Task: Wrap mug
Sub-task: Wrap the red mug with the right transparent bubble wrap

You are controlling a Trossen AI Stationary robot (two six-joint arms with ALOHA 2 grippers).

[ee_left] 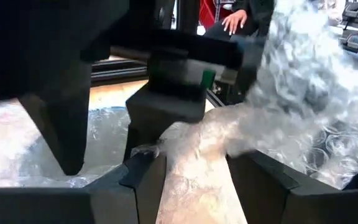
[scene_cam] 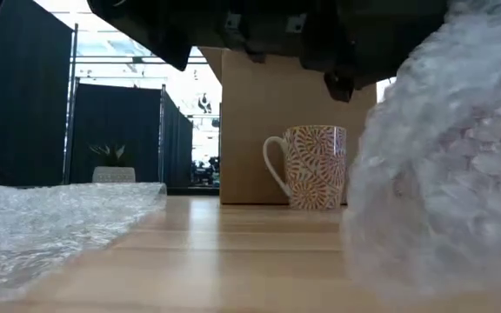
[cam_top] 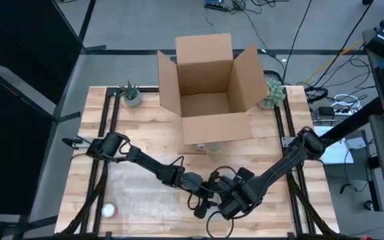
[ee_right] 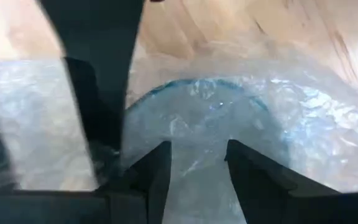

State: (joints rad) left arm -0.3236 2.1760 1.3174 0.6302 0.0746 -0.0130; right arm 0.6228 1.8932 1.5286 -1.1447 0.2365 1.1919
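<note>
A blue mug [ee_right: 197,118] sits under clear bubble wrap [ee_right: 303,124]; its round rim shows through the wrap in the right wrist view. Both grippers meet over it near the table's front middle. My left gripper [ee_left: 194,180] is shut on a bunch of the wrap, and my right gripper [ee_right: 197,168] is open at the wrap over the mug. The rest of the sheet [cam_top: 139,193] lies flat toward the table's left. A second, patterned mug [scene_cam: 313,167] stands upright on its base in front of the cardboard box [cam_top: 209,87]. My left gripper pinches a gathered bunch of bubble wrap [ee_left: 197,149] between its two fingers; the bunch rises away from the fingers into a puffed mass [ee_left: 303,68]. My right gripper has wrap [ee_right: 197,155] between its fingers, from above, at the near side of the mug's rim. Whether they also touch the mug cannot be told.
The open cardboard box stands at the far middle, flaps spread. Small potted plants [cam_top: 132,95] [cam_top: 272,93] flank it. A small white round thing [cam_top: 109,211] lies near the front left corner. A person's hand [ee_left: 234,22] shows in the room beyond the table.
</note>
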